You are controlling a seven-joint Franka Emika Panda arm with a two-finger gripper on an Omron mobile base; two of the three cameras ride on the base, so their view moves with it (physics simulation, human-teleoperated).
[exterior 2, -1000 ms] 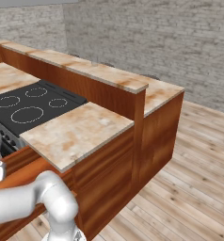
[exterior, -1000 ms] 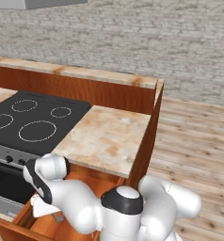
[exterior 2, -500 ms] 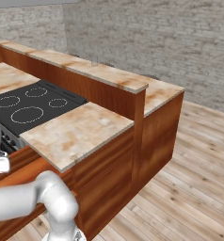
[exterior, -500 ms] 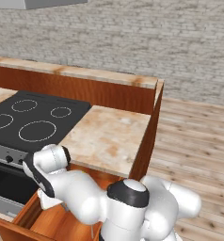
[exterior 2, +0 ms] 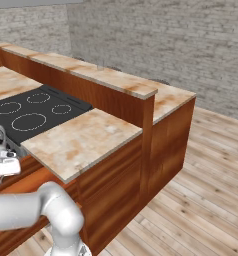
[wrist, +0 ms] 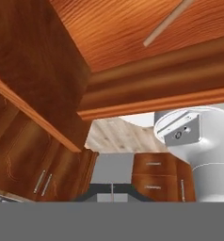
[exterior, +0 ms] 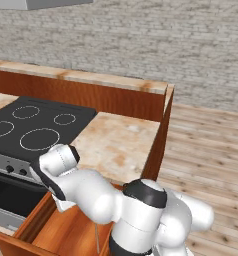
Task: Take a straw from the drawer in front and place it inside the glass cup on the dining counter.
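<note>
The drawer [exterior: 46,237] stands pulled out at the lower left, below the small counter. My hand [exterior: 56,172] hangs just above the drawer's open box, at the level of the stove front. My gripper [wrist: 111,196] is shut, and a thin grey sliver of straw [wrist: 111,188] stands up between its tips. Another thin tan stick [wrist: 166,24] lies on the drawer floor [wrist: 123,37], also seen as a fine line [exterior: 96,239] beside my arm. The dining counter [exterior: 91,77] [exterior 2: 103,76] runs along the back as a raised ledge. The glass cup is out of view.
A black cooktop [exterior: 31,125] with an oven front [exterior: 6,192] sits left of the drawer. A small marbled top [exterior: 121,142] [exterior 2: 81,140] lies above the drawer. Open wood floor [exterior: 206,145] [exterior 2: 201,180] stretches to the right.
My hand has risen from inside the drawer to above its rim and shifted slightly right. The gripper has stayed shut. The base has not moved.
</note>
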